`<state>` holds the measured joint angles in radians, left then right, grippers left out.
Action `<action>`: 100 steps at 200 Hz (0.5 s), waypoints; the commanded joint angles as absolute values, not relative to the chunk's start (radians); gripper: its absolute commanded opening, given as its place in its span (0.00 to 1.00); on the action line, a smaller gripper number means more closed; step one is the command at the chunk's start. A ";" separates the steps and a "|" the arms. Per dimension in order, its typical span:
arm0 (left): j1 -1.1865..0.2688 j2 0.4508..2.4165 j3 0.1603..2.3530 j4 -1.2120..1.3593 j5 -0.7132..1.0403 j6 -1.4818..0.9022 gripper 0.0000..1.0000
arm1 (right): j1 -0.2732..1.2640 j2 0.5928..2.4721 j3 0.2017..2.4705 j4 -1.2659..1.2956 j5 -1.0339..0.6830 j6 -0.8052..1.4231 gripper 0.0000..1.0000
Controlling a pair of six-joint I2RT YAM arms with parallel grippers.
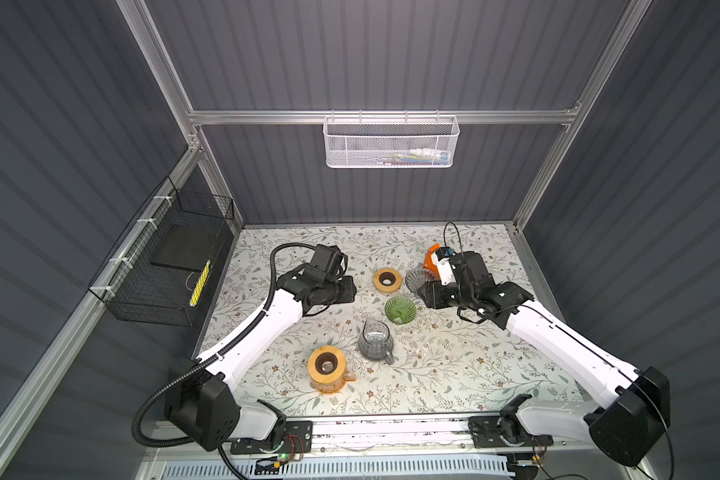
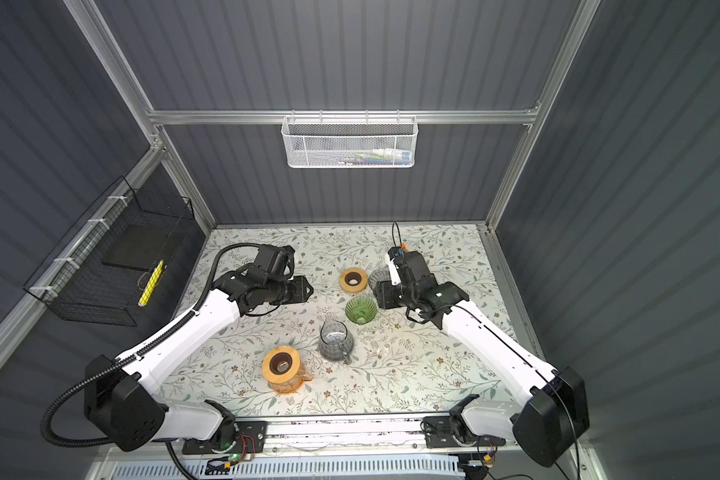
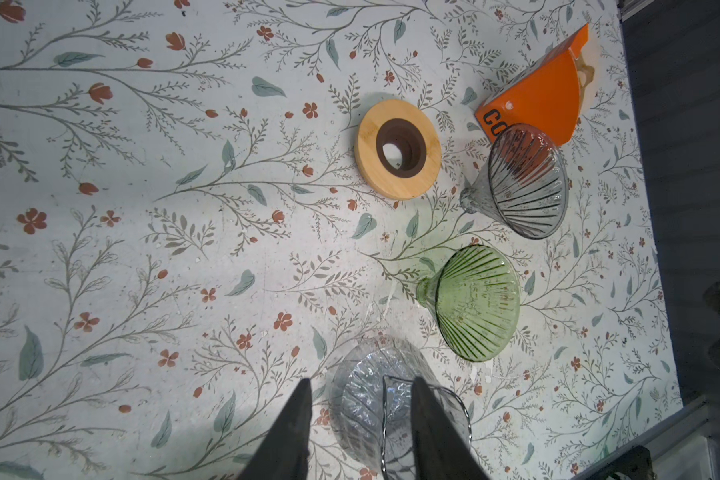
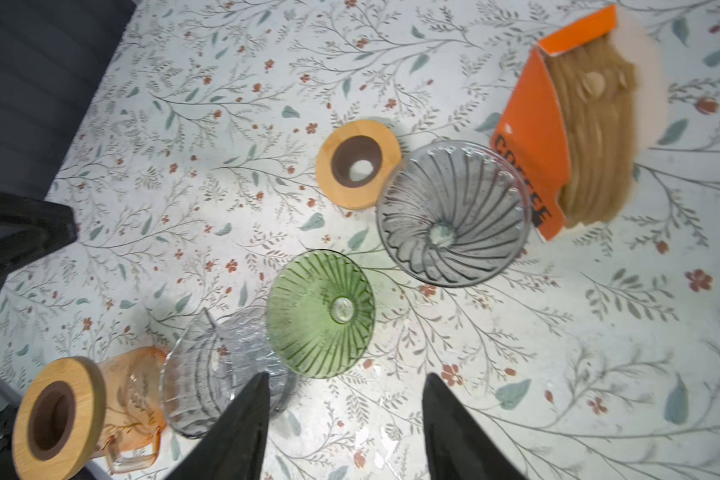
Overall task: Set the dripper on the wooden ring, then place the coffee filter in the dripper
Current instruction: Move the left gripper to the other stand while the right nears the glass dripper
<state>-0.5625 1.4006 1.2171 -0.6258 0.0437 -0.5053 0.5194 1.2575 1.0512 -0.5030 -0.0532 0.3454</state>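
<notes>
The coffee filters [image 4: 591, 137] stand fanned in the orange box [image 1: 431, 255], right of centre in a top view, just behind the grey dripper [image 1: 415, 279]. The right pincer [image 4: 346, 376] hangs wide and empty; the left pincer [image 3: 361, 380] is half-wide, also empty. It is best to pinch a single outer filter by its edge and lift slowly.

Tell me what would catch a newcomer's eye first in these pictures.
The bright orange cardboard box of brown paper coffee filters stands out toward the back right of the floral-patterned table, open, just behind a smoky grey ribbed glass dripper. Near the middle sits a green ribbed glass dripper, and toward the front left stands an amber glass carafe with a round wooden lid.
</notes>
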 commanded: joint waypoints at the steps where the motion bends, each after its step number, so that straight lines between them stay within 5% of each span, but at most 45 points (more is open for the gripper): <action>1: -0.566 1.408 1.248 -0.577 0.071 -0.493 0.40 | 0.460 1.259 1.021 -0.512 -0.037 0.370 0.60; 100: -0.566 1.423 1.227 -0.536 0.079 -0.499 0.40 | 0.304 1.447 1.015 -0.408 -0.072 0.412 0.59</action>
